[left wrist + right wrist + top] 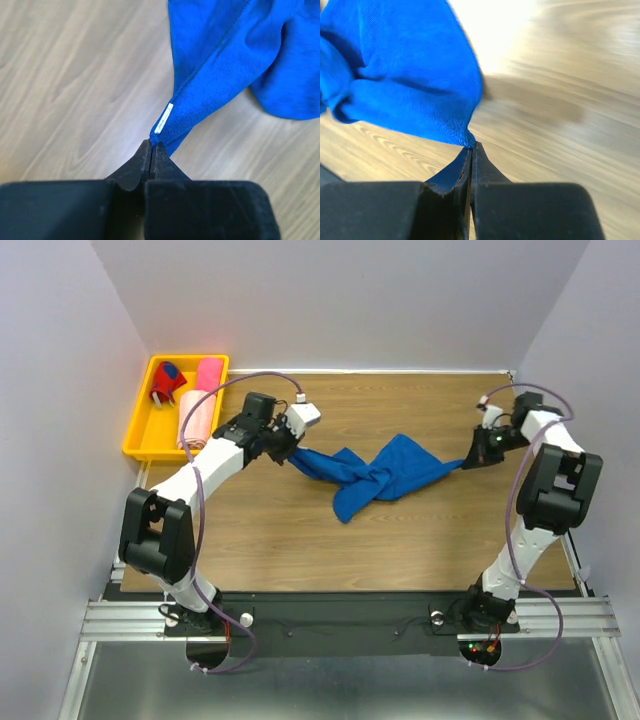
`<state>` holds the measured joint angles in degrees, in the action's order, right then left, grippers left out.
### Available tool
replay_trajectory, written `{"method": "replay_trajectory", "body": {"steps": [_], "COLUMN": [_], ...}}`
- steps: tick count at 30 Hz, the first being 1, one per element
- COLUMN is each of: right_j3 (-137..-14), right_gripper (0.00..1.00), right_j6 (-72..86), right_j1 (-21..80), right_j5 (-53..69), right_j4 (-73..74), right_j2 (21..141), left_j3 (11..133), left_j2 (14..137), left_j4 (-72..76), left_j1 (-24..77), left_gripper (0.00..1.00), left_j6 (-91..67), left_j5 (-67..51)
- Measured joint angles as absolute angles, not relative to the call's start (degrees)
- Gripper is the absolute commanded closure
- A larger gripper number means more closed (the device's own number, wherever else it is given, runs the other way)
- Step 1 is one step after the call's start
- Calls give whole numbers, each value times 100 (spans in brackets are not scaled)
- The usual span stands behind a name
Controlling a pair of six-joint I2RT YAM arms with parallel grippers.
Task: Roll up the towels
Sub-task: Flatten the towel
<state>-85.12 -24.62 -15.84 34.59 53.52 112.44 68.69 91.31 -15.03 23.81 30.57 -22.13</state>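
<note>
Blue towel twisted, corner seemingly in blurred right gripper

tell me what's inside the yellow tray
The yellow tray holds a pale pink towel, a hot pink towel and a red-and-blue item. The floor beneath them is only partly covered.

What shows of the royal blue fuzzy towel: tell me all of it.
The royal blue fuzzy towel is soft, fleecy cloth with a stitched hem and a small white tag at one corner. It is unrolled, twisted and bunched in its middle, and stretched over the wooden table between the arms. The left gripper pinches the tagged corner; the right gripper pinches the opposite end.
</note>
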Motion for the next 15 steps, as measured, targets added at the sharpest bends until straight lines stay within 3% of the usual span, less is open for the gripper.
{"method": "replay_trajectory", "body": {"steps": [15], "right_j3": [-9826], "right_gripper": [99], "right_j6": [-2591], "right_j1": [-2663], "right_j5": [3680], "right_j4": [5876], "right_j2": [11146], "left_j3": [7083], "left_j2": [9115], "left_j4": [-1588], "left_j1": [1472], "left_gripper": [100], "left_j6": [2943], "left_j5": [-2215]}}
